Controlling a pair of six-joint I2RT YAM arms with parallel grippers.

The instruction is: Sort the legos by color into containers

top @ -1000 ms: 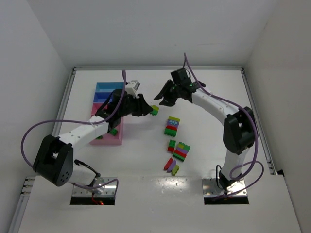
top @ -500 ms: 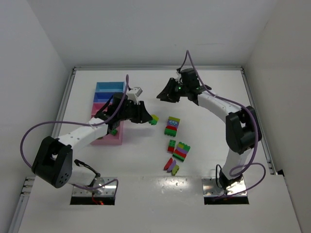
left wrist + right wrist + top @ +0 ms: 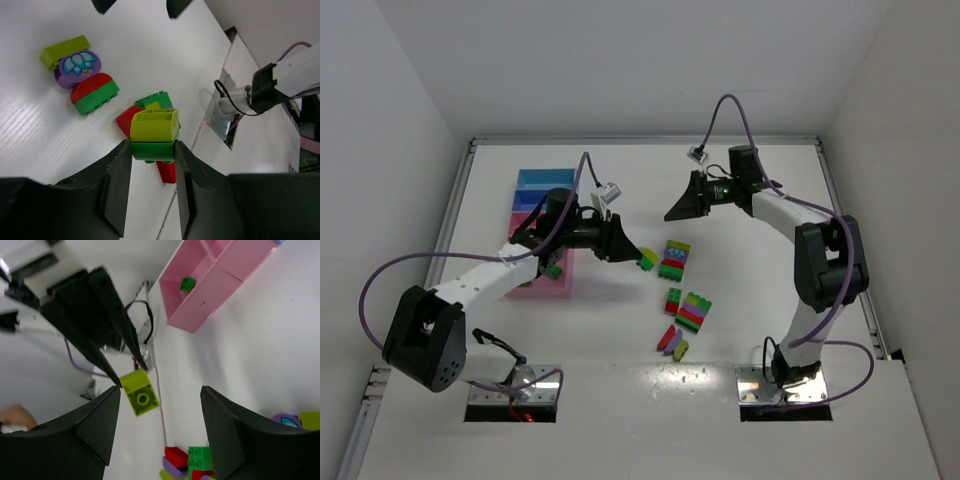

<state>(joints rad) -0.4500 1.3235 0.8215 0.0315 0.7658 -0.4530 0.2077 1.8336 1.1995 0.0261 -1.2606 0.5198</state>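
My left pincer (image 3: 152, 144) squeezes a two-lego block (image 3: 154, 125), yellow-green on green, held over the worktop (image 3: 740, 290) near the loose legos (image 3: 685, 308). That arm reaches across the pink tray (image 3: 535, 292), pointing right. My right pincer (image 3: 161, 389) is spread wide with nothing in it, and that arm bends and points left.

My left hand (image 3: 152, 147) is clamped on a two-brick stack (image 3: 153, 137), a yellow-green brick (image 3: 154, 125) seated on a green brick (image 3: 152, 151), with one black finger (image 3: 116, 185) pressed against each side. Below it on the white counter (image 3: 45, 135) lies a cluster of red and green bricks (image 3: 150, 101), partly hidden by my load. Well apart, toward the upper left, lies a joined block (image 3: 80, 72) of yellow-green, flower-printed purple, red and green. At the right edge stands a white arm link (image 3: 302, 67).
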